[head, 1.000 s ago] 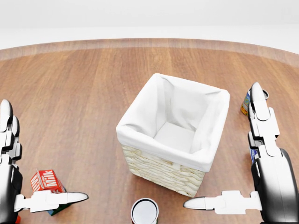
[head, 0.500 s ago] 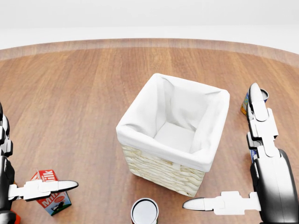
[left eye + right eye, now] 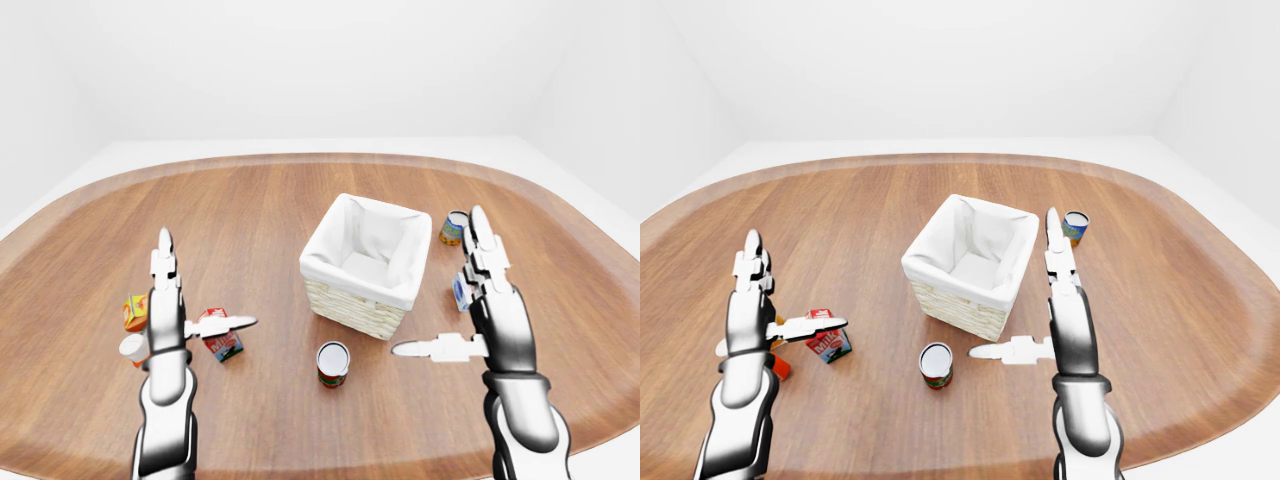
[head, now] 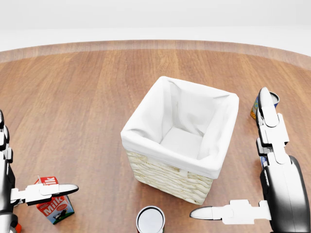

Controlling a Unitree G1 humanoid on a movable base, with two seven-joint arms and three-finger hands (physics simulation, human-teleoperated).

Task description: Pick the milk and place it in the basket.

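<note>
The left hand hangs spread wide just beside the milk, fingers pointing up and the thumb reaching out sideways over the carton's top — nothing is gripped. The right hand is equally splayed on the other side of the basket, holding nothing. The milk is a small red and white carton standing upright on the wooden table, near the lower left of the head view and well apart from the basket, which sits near the table's middle with its white cloth lining open to the top.

The step in hand looks like the approach for the grasp. To do it well, the left hand probably needs to drop lower so the palm faces the carton's side, with the thumb on one face and the two fingers on the opposite face — closing around the body rather than the gabled top, which would likely slip. An orange box and a white-topped item sit just to the left of the hand in the left-eye view, so the wrist should stay clear of them. A tin can stands in front of the basket, to the right of the milk; the carry is safest lifted well above it before crossing to the basket's rim.
</note>
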